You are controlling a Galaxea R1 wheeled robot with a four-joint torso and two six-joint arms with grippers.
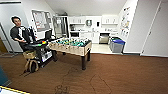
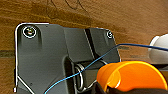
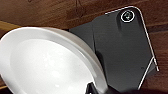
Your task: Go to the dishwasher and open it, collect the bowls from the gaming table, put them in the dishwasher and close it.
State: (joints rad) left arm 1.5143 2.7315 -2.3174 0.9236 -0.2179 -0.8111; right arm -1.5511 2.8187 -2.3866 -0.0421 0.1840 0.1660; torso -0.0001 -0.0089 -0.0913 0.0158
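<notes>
Two bowls: white bowl [image 3: 47, 65] glossy, orange bowl [image 2: 130, 76] translucent

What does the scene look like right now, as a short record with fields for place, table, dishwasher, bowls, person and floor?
place: office kitchen area, white cabinets at the far wall
gaming table: table-football table, mid-room, on brown floor
dishwasher: steel front at far wall; looks shut
bowls: orange bowl close in left wrist view; white bowl close in right wrist view
person: standing left of the table
bins: grey, blue-lidded, right of kitchen
</notes>
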